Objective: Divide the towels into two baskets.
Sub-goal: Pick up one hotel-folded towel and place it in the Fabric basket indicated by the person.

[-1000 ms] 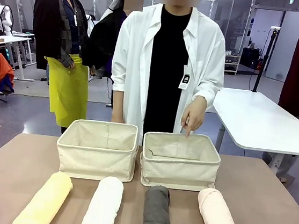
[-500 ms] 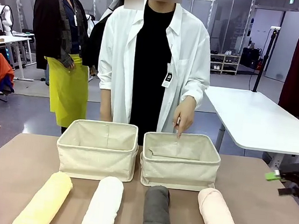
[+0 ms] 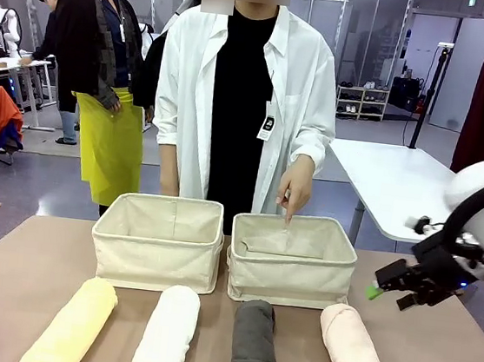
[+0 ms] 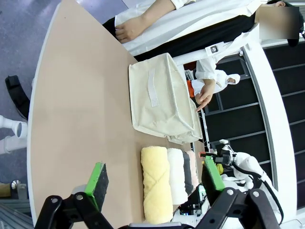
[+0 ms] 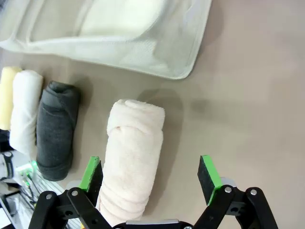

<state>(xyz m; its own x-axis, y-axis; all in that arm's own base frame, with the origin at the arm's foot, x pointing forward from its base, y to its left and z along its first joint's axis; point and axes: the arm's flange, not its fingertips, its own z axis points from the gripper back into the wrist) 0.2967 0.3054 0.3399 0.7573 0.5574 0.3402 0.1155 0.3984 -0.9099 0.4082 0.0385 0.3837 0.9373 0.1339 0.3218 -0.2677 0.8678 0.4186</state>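
Four rolled towels lie in a row at the table's front: pale yellow (image 3: pixel 77 324), white (image 3: pixel 166 330), dark grey (image 3: pixel 256 344) and pale pink (image 3: pixel 354 351). Behind them stand two beige baskets, the left (image 3: pixel 157 254) and the right (image 3: pixel 290 278). My right gripper (image 3: pixel 387 292) hovers open to the right of the right basket, above and beyond the pink towel (image 5: pixel 133 152), which lies below its spread fingers (image 5: pixel 149 174). My left gripper (image 4: pixel 155 176) hangs open high over the table's left side, looking sideways at the yellow towel (image 4: pixel 156 183) and a basket (image 4: pixel 164 102).
A person in a white coat stands at the far edge and points a finger (image 3: pixel 290 206) down into the right basket. Bare brown table (image 3: pixel 440 361) stretches to the right of the pink towel and to the left (image 4: pixel 81 109) of the baskets.
My right arm has come in from the right edge and moved left toward the pink towel. The person's pointing hand stays over the right basket. Towels and baskets have not moved.
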